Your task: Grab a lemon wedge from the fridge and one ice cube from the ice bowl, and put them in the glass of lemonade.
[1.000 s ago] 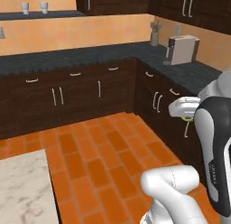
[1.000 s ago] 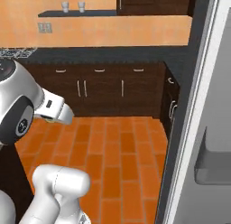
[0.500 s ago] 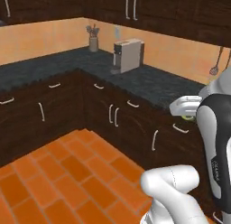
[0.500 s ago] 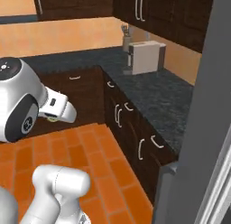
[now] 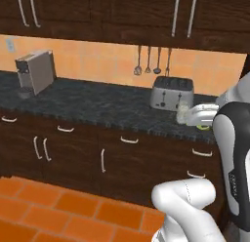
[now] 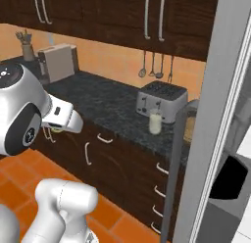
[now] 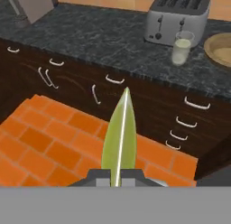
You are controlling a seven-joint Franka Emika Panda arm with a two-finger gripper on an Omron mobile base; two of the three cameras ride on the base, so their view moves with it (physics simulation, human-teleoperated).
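In the hand view the lemon wedge (image 7: 119,136) stands upright, a yellow-green sliver pinched between my gripper (image 7: 116,177), which is shut on it. The gripper (image 5: 201,120) hangs in front of the counter, short of the glass of lemonade (image 5: 182,112); from the other side the gripper (image 6: 62,126) is well left of the glass (image 6: 155,122). The glass (image 7: 181,48) stands before a silver toaster (image 7: 178,17). The tan ice bowl (image 7: 220,50) lies right of the glass, cut by the frame edge; the bowl (image 6: 189,130) is half hidden by the fridge (image 6: 235,65).
A dark stone counter (image 5: 97,107) runs over dark drawers and cabinet doors (image 5: 73,153). A grey coffee machine (image 5: 35,70) stands at its left end. Utensils (image 5: 152,60) hang on the orange wall. Orange tile floor (image 7: 58,142) lies below the hand.
The whole picture has swept along the counter as the base moved: the toaster, glass and bowl came into view. The gripper stays shut on the wedge.
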